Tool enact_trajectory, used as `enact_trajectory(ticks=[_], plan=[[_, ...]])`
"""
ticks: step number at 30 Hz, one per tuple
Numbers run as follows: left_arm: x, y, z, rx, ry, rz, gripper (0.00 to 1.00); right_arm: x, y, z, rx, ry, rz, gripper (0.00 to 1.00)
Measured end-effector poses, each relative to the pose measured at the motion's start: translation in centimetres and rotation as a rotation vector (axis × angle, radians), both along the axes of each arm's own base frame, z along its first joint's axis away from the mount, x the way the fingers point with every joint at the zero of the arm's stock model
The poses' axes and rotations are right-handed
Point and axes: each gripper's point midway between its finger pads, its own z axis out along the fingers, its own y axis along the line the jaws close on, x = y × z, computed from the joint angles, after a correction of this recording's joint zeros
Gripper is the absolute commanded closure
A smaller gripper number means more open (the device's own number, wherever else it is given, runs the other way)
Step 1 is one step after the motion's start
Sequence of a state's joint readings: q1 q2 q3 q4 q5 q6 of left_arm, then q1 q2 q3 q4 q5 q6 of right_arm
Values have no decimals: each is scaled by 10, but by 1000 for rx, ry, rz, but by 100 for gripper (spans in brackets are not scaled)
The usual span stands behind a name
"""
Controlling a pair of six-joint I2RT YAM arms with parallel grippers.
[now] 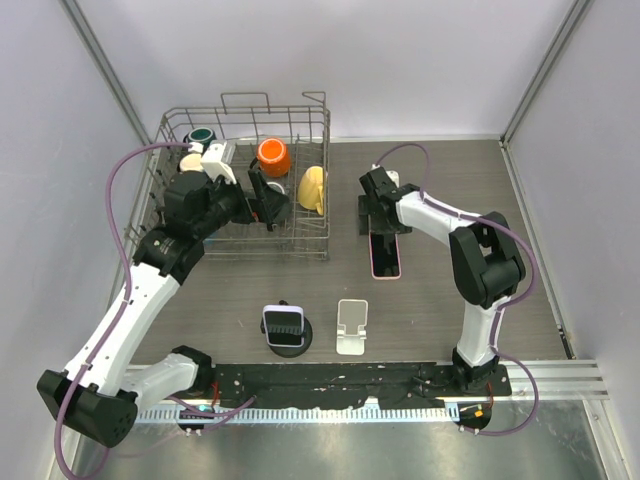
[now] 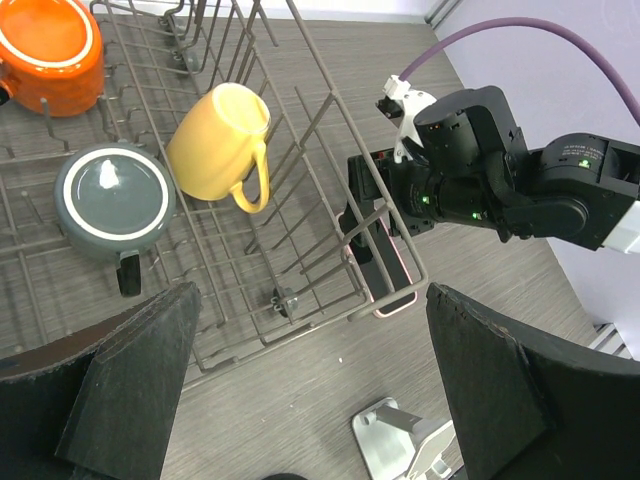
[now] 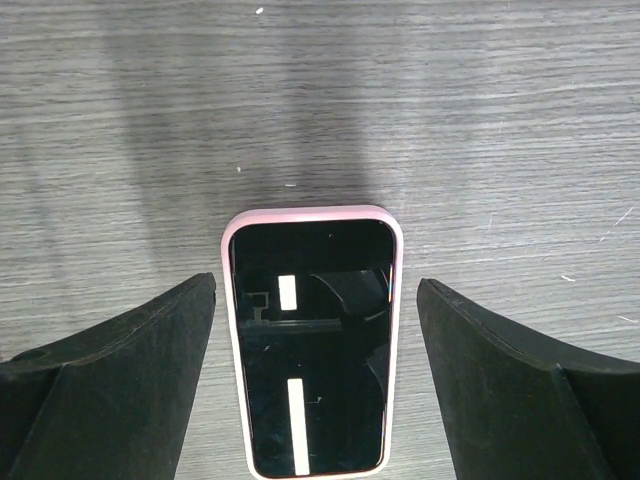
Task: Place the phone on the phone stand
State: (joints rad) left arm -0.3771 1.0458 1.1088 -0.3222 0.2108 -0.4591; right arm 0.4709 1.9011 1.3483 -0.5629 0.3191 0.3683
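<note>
The phone (image 1: 385,254), black screen up in a pink case, lies flat on the table right of the rack; it also shows in the right wrist view (image 3: 312,345) and, through the rack wires, in the left wrist view (image 2: 392,272). My right gripper (image 1: 381,220) is open and hovers over the phone's far end, one finger on each side (image 3: 312,385), not touching it. The white phone stand (image 1: 351,327) stands empty near the front edge and shows in the left wrist view (image 2: 412,446). My left gripper (image 1: 267,206) is open and empty above the rack's front (image 2: 320,400).
A wire dish rack (image 1: 312,247) at back left holds a yellow mug (image 2: 220,140), an orange pot (image 2: 50,50) and a grey upturned cup (image 2: 115,195). A second phone on a black round stand (image 1: 285,327) sits left of the white stand.
</note>
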Motion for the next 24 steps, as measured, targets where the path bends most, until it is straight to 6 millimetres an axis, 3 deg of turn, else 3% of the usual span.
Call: enact_trajectory(ticks=[10, 24], plan=[[0, 0, 0, 4, -3, -1, 0, 0, -4, -14, 38, 47, 14, 13], [0, 0, 0, 6, -4, -4, 0, 0, 5, -18, 95, 54, 49, 12]])
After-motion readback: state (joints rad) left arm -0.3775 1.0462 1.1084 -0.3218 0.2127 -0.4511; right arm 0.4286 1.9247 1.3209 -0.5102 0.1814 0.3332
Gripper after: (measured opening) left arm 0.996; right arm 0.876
